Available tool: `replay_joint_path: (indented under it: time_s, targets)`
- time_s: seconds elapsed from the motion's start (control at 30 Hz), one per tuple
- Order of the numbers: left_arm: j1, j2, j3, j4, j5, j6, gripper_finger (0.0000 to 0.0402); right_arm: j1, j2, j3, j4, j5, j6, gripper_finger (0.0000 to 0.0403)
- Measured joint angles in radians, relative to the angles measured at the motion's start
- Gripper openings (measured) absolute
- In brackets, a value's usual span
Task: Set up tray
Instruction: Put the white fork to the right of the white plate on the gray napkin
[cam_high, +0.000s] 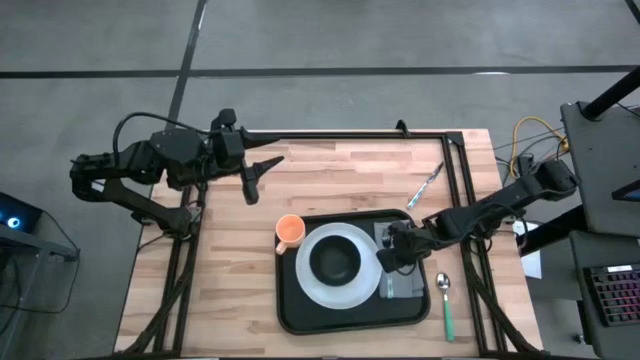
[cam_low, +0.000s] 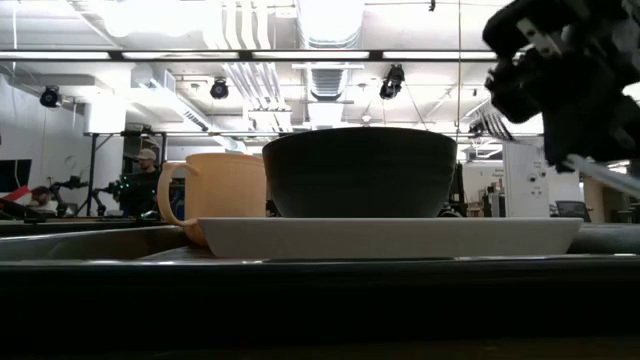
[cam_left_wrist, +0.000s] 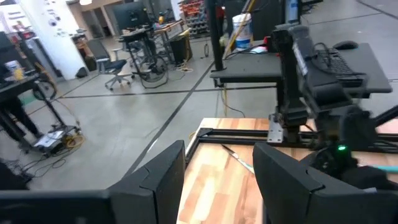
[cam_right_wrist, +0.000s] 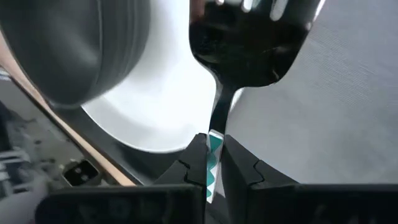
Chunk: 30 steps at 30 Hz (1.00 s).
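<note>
A grey concrete floor crossed by dark lines surrounds the light wooden counter. Seen level across it, the room is a large workshop: a white ceiling with ducts, long strip lights and black spotlights hanging from rails. A person stands far back among equipment. Elsewhere an office chair and cluttered desks stand on the floor, and a black stand carries a keyboard
</note>
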Motion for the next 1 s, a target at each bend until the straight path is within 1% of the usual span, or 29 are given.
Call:
replay_joint_path:
  time_s: [0.17,0.43,0.57,0.8,1.0]
  targets:
    - [0.000,0.001,0.000,0.004,0.009,0.000,0.0170,-0.026,0.000,-0.077,0.123,0.000,0.028,0.0012]
    - [0.000,0.001,0.000,0.005,0.009,-0.008,0.0170,-0.070,0.000,-0.134,0.130,0.000,0.021,0.0012]
    - [0.000,0.001,0.000,0.010,0.018,-0.008,0.0170,-0.084,0.005,-0.142,0.134,0.000,0.019,0.0012]
    - [0.000,0.001,0.000,0.022,0.023,-0.008,0.0170,-0.090,0.006,-0.156,0.144,-0.018,0.123,0.0012]
    - [0.000,0.001,0.000,0.036,0.023,-0.008,0.0170,-0.090,0.007,-0.159,0.146,-0.033,0.126,0.0012]
